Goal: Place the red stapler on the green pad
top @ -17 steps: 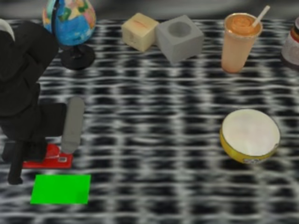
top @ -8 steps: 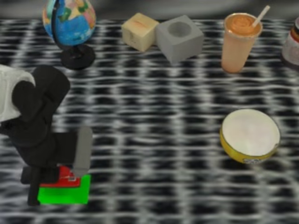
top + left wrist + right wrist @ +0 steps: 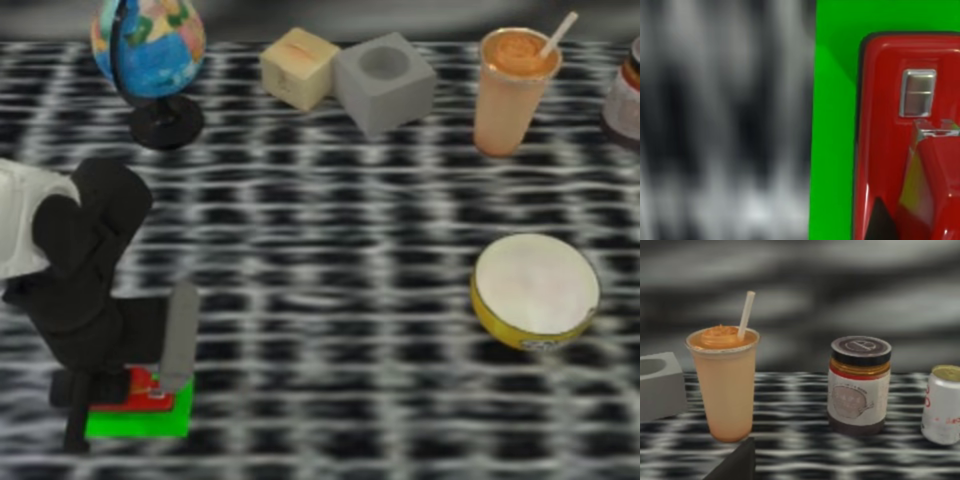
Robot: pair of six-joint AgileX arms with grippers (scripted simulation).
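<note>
The red stapler [image 3: 138,389] is between the fingers of my left gripper [image 3: 127,388], which is shut on it at the table's front left. It is over the green pad [image 3: 140,423], covering the pad's far part; I cannot tell if it touches. In the left wrist view the stapler [image 3: 910,140] fills one side, with a silver plate on its base and the green pad [image 3: 832,125] directly beneath. My right arm is outside the top view; its wrist view shows only one dark fingertip [image 3: 740,460].
Along the back stand a globe [image 3: 150,45], a wooden block [image 3: 298,66], a grey hollow block [image 3: 385,80], an orange drink with a straw [image 3: 513,90] and a jar [image 3: 625,95]. A yellow bowl [image 3: 535,290] sits at the right. A can [image 3: 942,405] stands beside the jar.
My left gripper carried the stapler toward the table's front, from just behind the pad to over it. In the last half second it shifted only slightly.
</note>
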